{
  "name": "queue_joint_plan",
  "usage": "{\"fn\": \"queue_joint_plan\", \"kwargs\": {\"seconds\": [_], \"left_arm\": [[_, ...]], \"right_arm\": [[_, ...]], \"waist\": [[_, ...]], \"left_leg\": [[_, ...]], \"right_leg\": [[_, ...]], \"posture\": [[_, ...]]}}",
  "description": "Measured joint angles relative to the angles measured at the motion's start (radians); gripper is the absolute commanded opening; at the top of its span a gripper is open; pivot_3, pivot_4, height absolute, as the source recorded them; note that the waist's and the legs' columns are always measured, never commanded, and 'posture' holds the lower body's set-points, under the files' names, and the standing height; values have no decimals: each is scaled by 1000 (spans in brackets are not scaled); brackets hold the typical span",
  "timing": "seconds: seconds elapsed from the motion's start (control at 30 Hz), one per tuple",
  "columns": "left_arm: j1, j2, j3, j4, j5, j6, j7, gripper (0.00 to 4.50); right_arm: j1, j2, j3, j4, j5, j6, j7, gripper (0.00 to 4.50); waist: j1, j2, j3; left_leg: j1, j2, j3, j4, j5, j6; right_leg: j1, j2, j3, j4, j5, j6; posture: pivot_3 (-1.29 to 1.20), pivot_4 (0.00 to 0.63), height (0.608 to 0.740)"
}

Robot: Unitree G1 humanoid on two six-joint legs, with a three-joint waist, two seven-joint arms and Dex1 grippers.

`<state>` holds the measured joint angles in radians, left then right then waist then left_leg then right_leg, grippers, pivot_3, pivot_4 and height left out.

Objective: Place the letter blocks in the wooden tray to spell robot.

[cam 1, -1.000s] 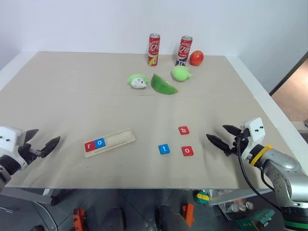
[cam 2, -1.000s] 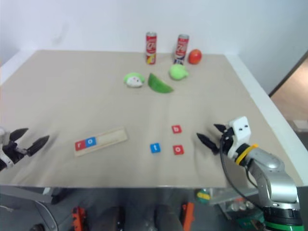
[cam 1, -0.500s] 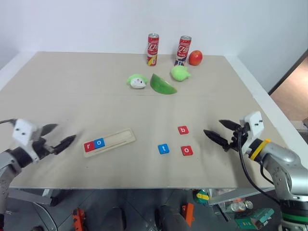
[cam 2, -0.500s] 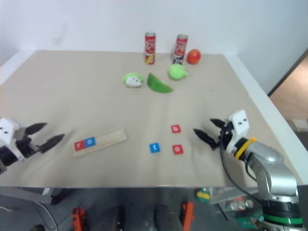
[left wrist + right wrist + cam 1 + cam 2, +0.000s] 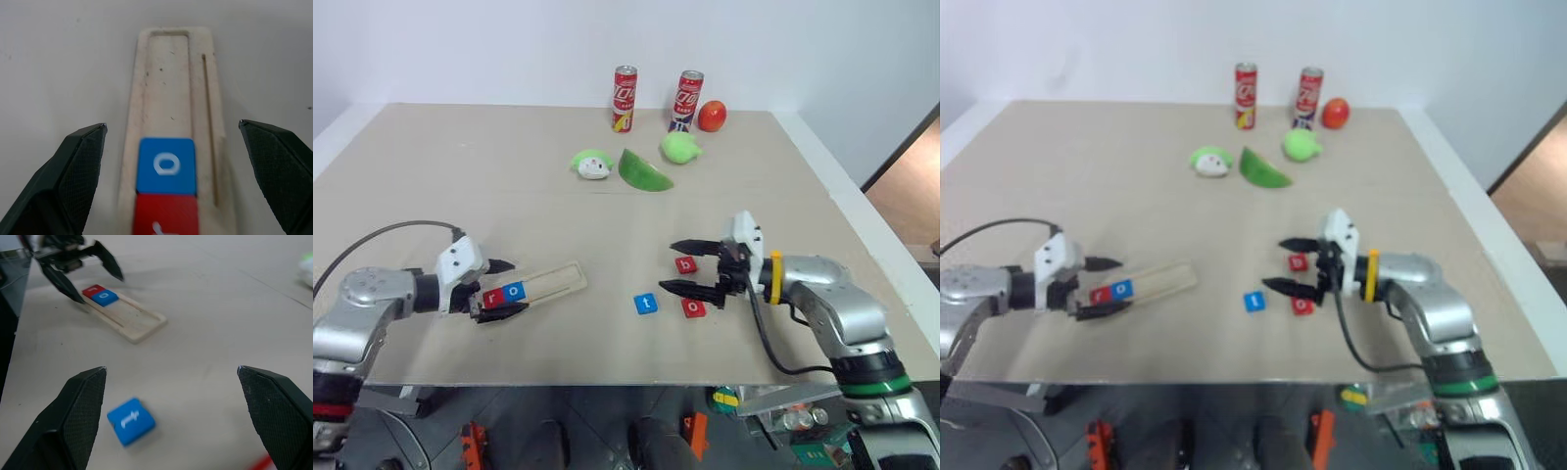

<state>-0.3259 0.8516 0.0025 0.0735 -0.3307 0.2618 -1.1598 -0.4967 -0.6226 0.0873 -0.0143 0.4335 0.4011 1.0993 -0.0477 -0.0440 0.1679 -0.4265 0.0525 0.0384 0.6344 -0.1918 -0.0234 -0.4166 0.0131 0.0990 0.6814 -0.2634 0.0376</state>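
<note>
The pale wooden tray is lying near the table's front edge at the robot's left, carrying a red r block and a blue o block at its left end, while the red b block, blue t block and red o block are sitting loose to its right. The left gripper is spreading wide around the tray's filled end, gripping nothing. The right gripper is gaping wide and empty, its fingers straddling the b block

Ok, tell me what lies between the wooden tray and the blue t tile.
Nothing: in the left eye view the stretch of table between the wooden tray and the blue t tile is bare.
</note>
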Motion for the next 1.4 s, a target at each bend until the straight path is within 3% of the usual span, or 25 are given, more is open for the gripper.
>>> {"fn": "queue_joint_plan", "kwargs": {"seconds": [0.6, 1.4], "left_arm": [[-111, -52, -69, 162, 79, -46, -75, 4500], [-151, -85, -97, 183, 106, 5, -118, 4500]], "right_arm": [[-30, 31, 19, 53, -44, -45, 17, 4414], [-23, 50, 21, 81, -67, -93, 34, 4414]], "waist": [[1, 0, 0], [1, 0, 0]], "left_leg": [[-4, -1, -2, 3, 0, 0], [-3, -1, -3, 4, 0, 0]], "right_leg": [[-2, 0, -1, 1, 1, 1], [-1, 0, -1, 2, 2, 1]], "posture": [[0, 150, 740], [0, 150, 740]]}}
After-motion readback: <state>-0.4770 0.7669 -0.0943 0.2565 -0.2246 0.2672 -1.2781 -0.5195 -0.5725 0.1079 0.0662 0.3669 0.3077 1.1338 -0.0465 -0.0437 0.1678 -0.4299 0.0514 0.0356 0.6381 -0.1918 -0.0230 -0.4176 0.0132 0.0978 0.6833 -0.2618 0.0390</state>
